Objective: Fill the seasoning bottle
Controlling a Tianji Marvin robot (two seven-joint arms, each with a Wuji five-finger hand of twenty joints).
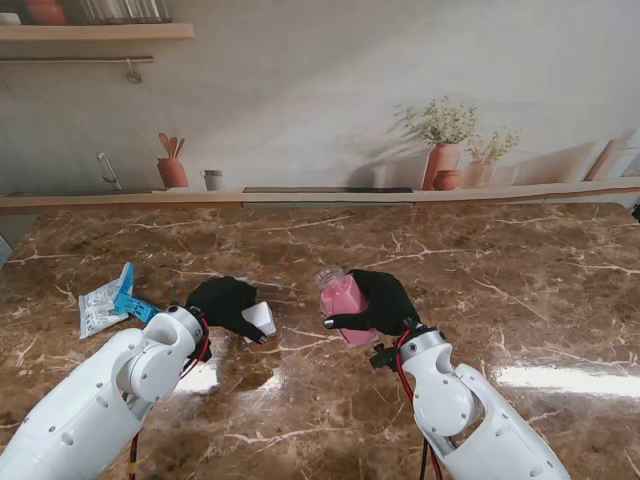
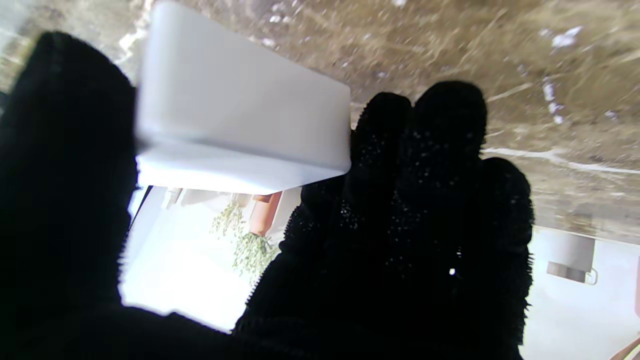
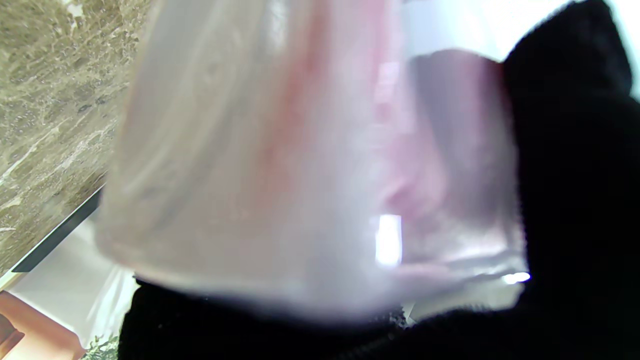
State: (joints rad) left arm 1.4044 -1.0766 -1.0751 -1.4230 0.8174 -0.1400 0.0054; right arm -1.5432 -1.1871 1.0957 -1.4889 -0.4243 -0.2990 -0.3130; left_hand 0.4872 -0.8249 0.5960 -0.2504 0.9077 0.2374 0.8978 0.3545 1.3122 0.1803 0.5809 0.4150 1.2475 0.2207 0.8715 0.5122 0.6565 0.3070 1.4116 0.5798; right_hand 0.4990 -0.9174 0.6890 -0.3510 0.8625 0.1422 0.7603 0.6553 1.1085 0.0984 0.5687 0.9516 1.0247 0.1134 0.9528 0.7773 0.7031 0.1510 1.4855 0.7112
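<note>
R hand wrapped tight round seasoning bottle, pink inside, tilted w/ open mouth toward L. L hand just left of bottle, fingers closed on white cap. Blue-white sachets lie further left of bottle on marble counter.

Light: bright, even | glare: patches on table | wrist views: close objects blurred, background overexposed
</note>
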